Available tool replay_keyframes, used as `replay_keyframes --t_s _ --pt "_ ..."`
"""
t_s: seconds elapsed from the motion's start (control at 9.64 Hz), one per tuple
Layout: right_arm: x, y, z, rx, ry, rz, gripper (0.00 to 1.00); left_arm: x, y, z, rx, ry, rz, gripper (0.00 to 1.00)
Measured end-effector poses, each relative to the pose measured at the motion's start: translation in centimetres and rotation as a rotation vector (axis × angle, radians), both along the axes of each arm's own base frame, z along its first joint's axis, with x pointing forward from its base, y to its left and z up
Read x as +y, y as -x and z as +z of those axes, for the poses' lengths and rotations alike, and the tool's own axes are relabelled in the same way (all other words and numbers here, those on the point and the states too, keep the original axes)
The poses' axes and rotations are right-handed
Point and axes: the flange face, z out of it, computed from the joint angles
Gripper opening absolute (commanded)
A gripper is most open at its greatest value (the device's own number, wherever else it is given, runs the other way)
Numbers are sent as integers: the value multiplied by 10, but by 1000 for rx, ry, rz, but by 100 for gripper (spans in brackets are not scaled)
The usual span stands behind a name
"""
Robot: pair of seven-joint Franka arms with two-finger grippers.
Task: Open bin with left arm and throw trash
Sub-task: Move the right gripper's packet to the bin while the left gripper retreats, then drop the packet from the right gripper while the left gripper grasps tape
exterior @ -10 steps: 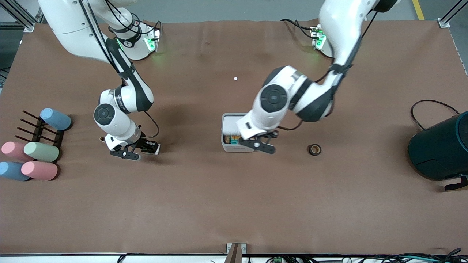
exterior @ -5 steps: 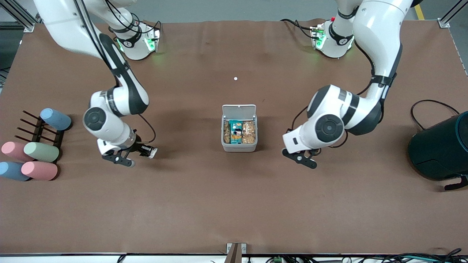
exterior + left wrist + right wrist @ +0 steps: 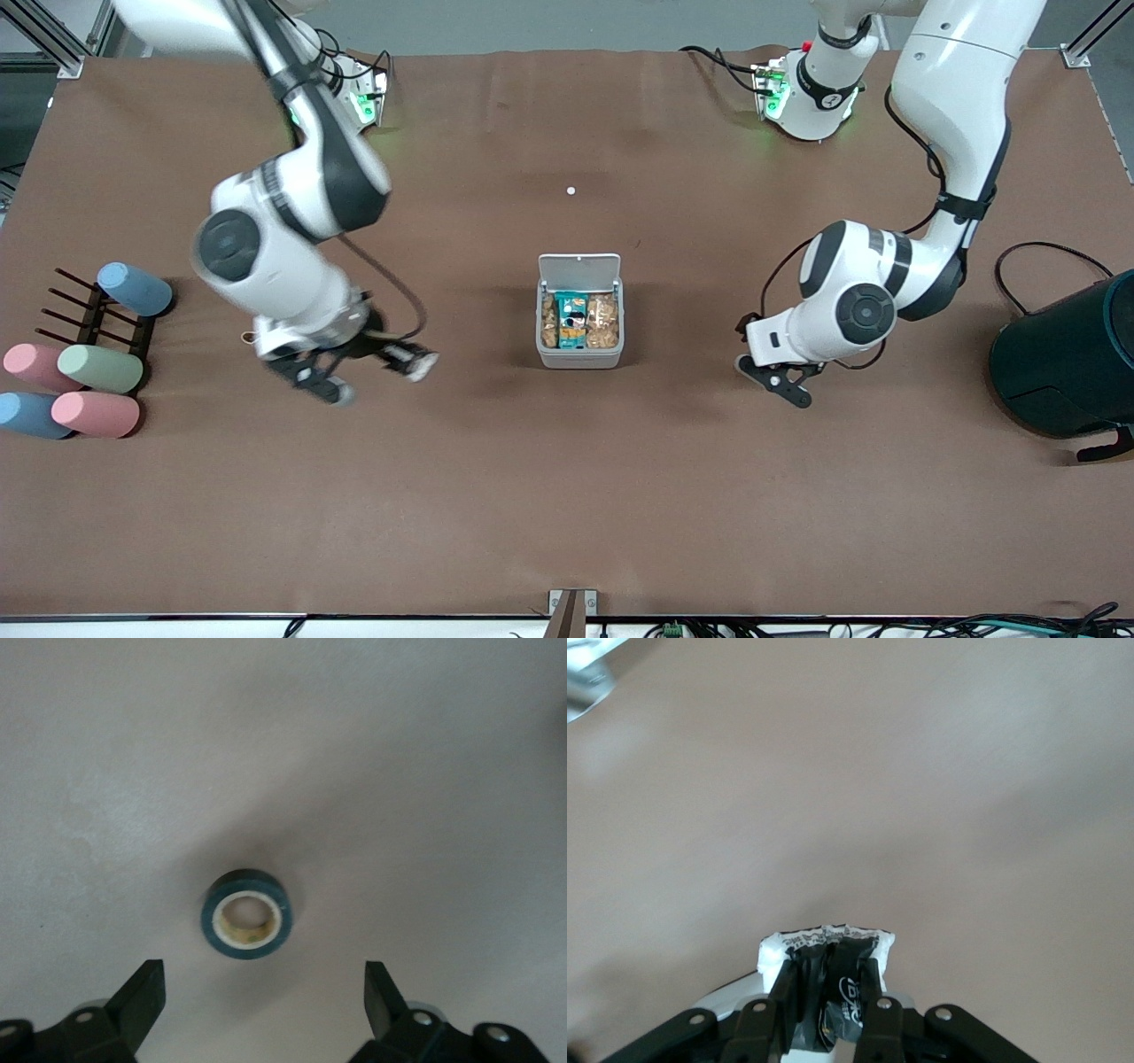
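Two jobs are running for me: with the bin [image 3: 579, 323] standing open mid-worktop, I'm hovering the spread left pincer [image 3: 264, 992] over the tape roll [image 3: 246, 926], while the right pincer [image 3: 828, 1001] is pinching the wrapper [image 3: 827, 950], bin-bound next.

White bin [image 3: 580, 357], teal tape roll [image 3: 246, 925], brown table [image 3: 567, 496].

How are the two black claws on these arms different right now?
The right gripper is shut on a black snack wrapper; the left gripper is open and empty. The right gripper hangs over bare table, the left directly over a tape roll. Both are black, two-fingered and point down.
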Motion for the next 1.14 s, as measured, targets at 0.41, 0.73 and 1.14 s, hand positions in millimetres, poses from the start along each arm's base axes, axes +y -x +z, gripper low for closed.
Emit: replay_keyframes --t_s 0.41,0.73,1.14 --pt "153 61 -42 -57 -72 58 34 13 10 -38 -69 4 -20 100" --pt "166 64 -93 -28 -47 69 47 8 7 -55 -116 32 -19 100" --pt "176 75 -106 0 -26 94 74 3 7 -59 -117 36 -25 37"
